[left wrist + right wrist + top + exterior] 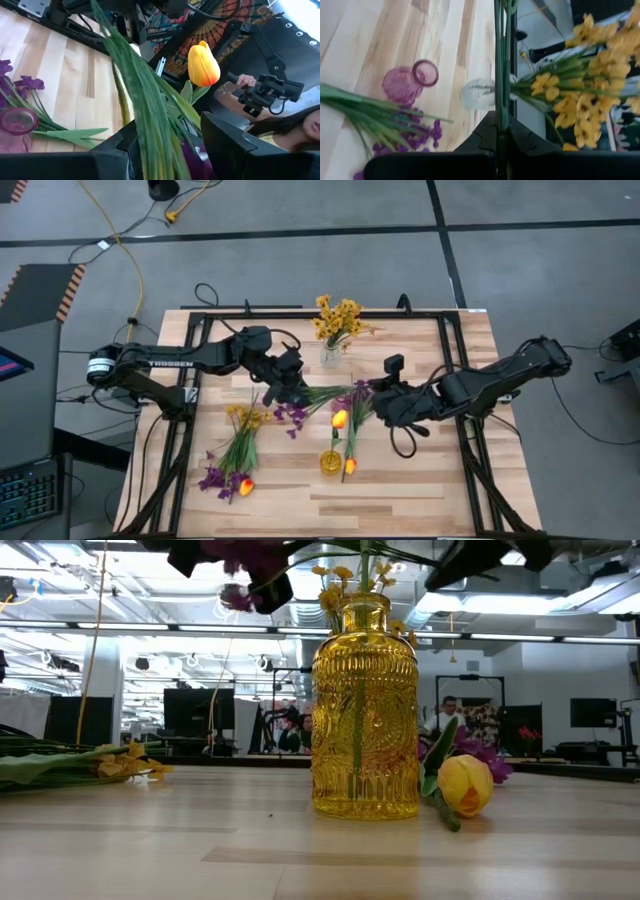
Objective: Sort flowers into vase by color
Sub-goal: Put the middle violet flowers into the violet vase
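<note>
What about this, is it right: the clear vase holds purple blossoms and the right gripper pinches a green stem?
No. The clear vase holds yellow blooms, not purple ones, as the high view shows; the right gripper does pinch a green stem.

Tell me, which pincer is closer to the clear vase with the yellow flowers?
Left. The left pincer sits just below-left of the clear vase; the right pincer is farther off, down to its right.

Robotics lab, taped concrete floor (300, 240), monitors (190, 710), ceiling strip lights (150, 630)
</note>
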Robot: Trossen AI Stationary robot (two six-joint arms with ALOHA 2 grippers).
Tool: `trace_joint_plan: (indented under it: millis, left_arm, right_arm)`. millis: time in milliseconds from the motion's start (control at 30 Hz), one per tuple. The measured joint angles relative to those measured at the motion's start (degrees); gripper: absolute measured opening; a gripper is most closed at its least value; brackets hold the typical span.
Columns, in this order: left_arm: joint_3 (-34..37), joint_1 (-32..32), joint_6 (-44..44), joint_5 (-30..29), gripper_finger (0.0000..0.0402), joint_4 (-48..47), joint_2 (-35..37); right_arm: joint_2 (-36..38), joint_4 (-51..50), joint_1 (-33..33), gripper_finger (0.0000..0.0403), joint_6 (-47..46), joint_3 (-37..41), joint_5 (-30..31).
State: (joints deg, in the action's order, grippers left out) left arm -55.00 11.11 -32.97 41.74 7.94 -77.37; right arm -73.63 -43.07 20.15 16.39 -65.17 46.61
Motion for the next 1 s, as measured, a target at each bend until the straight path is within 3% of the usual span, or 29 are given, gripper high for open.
trace_joint_plan:
  millis: [600,1000]
  left_arm:
    - [0.00,0.13,0.42,0.04,0.0158,-1.27,8.06]
    - [0.00,0.13,6.81,-1.01,0.0158,-3.22,16.26]
  right_arm:
    - [4.17,-14.02,0.82,0.0034,-13.71,-0.02,2.22]
    - [10.21,-11.98,0.82,0.0033,-18.52,0.00,3.04]
